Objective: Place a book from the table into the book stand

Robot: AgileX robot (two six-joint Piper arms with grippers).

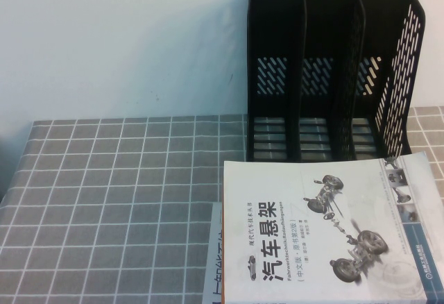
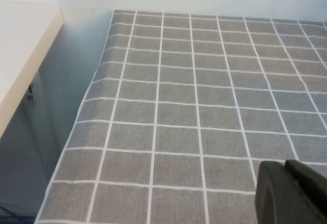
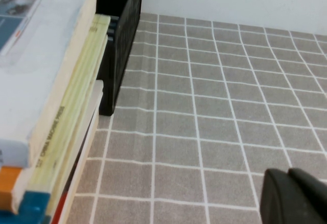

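The white book [image 1: 326,228] with a bold black title and suspension pictures lies flat on top of a stack at the front right of the table [image 1: 104,200]. The black three-compartment book stand [image 1: 333,75] stands upright behind it against the wall, its compartments empty. Neither arm shows in the high view. My left gripper [image 2: 286,170] hovers shut and empty over bare grid cloth. My right gripper [image 3: 288,175] is shut and empty over the cloth, beside the stack. The right wrist view shows the book's white cover [image 3: 36,55] and the stand's wall [image 3: 122,40].
Other books lie under the white one: a grey-blue one [image 1: 211,262] sticks out on its left, and page edges [image 3: 66,142] show in the right wrist view. The table's left edge drops off beside a beige shelf [image 2: 20,55]. A white wall runs behind.
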